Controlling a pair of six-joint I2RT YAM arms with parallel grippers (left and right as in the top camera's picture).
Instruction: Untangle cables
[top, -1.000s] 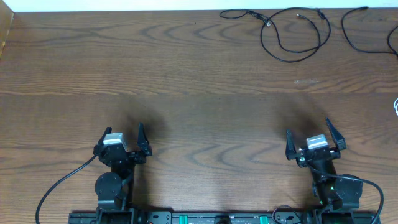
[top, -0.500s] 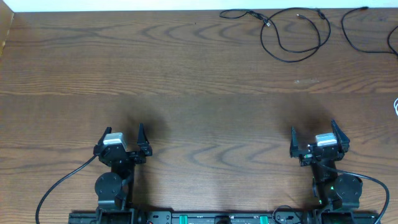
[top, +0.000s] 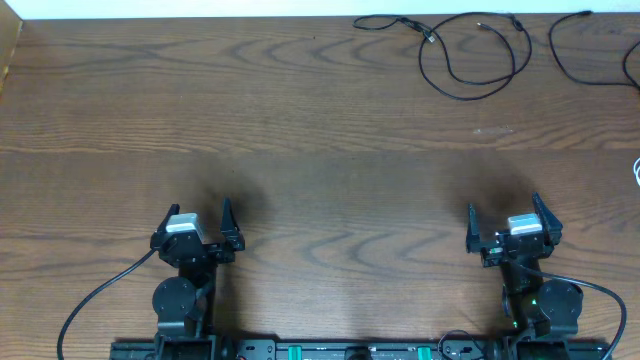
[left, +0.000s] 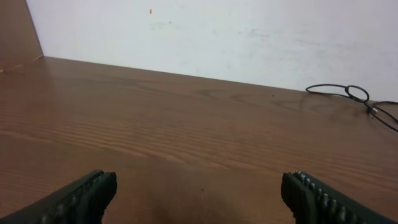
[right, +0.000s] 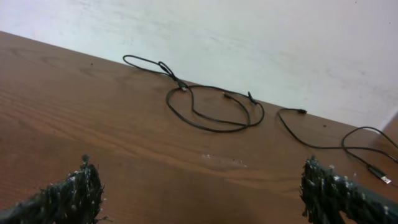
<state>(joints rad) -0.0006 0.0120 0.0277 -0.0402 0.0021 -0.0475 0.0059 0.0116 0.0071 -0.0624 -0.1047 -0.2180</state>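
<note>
Cables (top: 420, 62) lay near the table's (top: 300, 120) far edge; the left gripper (top: 197, 208) and right gripper (top: 504, 205) stood spread, holding nothing.

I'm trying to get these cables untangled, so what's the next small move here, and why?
Probably reach the right gripper forward toward the looped black cables at the far edge of the table. It and the left gripper both sit open and empty near the base, and the cables lie on the right side, well beyond either.
</note>
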